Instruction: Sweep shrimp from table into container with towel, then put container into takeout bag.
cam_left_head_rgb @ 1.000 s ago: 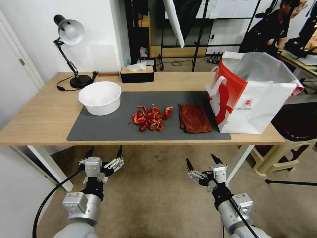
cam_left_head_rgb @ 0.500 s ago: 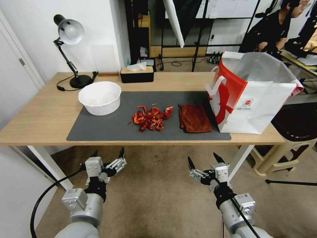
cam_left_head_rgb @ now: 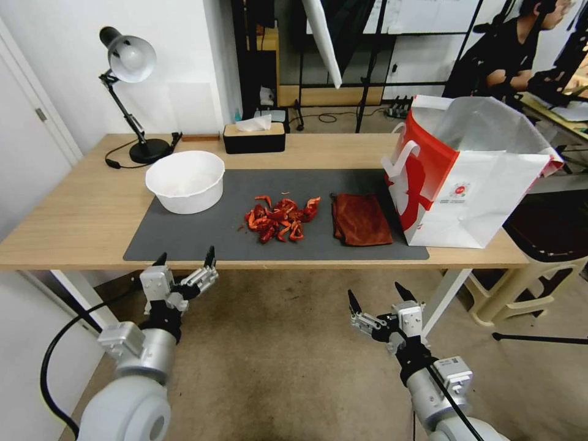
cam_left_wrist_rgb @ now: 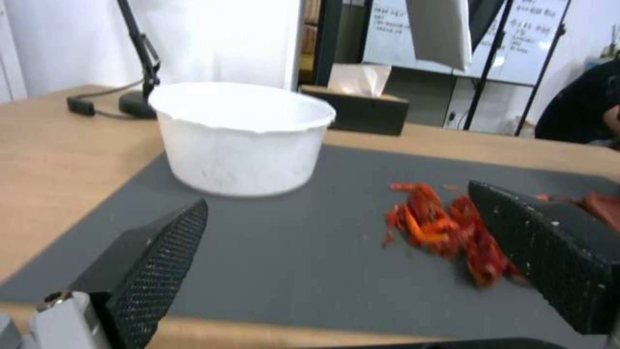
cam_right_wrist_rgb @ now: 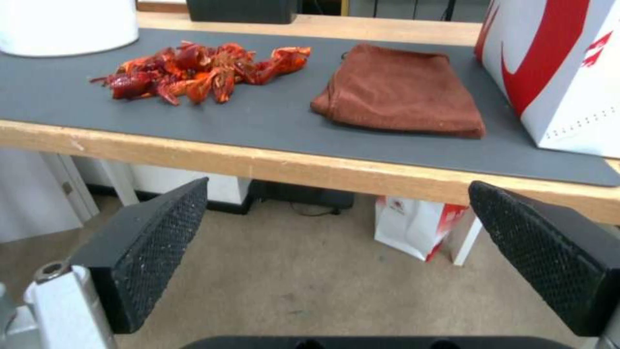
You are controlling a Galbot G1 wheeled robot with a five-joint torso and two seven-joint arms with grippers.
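Sweep not started: left pincer point(cam_left_head_rgb: 185, 261) jaws apart at desk point(cam_left_head_rgb: 73, 214) front edge, right pincer point(cam_left_head_rgb: 375, 297) apart below it; shrimp point(cam_left_head_rgb: 280, 218) mid-mat, towel point(cam_left_head_rgb: 360, 219) beside, container point(cam_left_head_rgb: 185, 180) back-left, takeout bag point(cam_left_head_rgb: 465, 177) right end; next likely grasping container.

The table point(cam_left_head_rgb: 86, 214) is showing a pale wood top with a smooth, faintly grained finish, and a matt dark grey mat point(cam_left_head_rgb: 202, 239) is lying flat on it. On that mat the shrimp point(cam_left_head_rgb: 280, 218) are gleaming with glossy red-orange shells, while the towel point(cam_left_head_rgb: 360, 219) beside them is looking like soft, napped, rust-red cloth. The container point(cam_left_head_rgb: 185, 180) is appearing as smooth white plastic. The takeout bag point(cam_left_head_rgb: 484, 190) is reading as stiff white paper with red printed panels. Each hand, left point(cam_left_head_rgb: 185, 260) and right point(cam_left_head_rgb: 375, 296), is showing black finger pads point(cam_right_wrist_rgb: 162, 237) with a rough, knurled texture on bright metal mounts.
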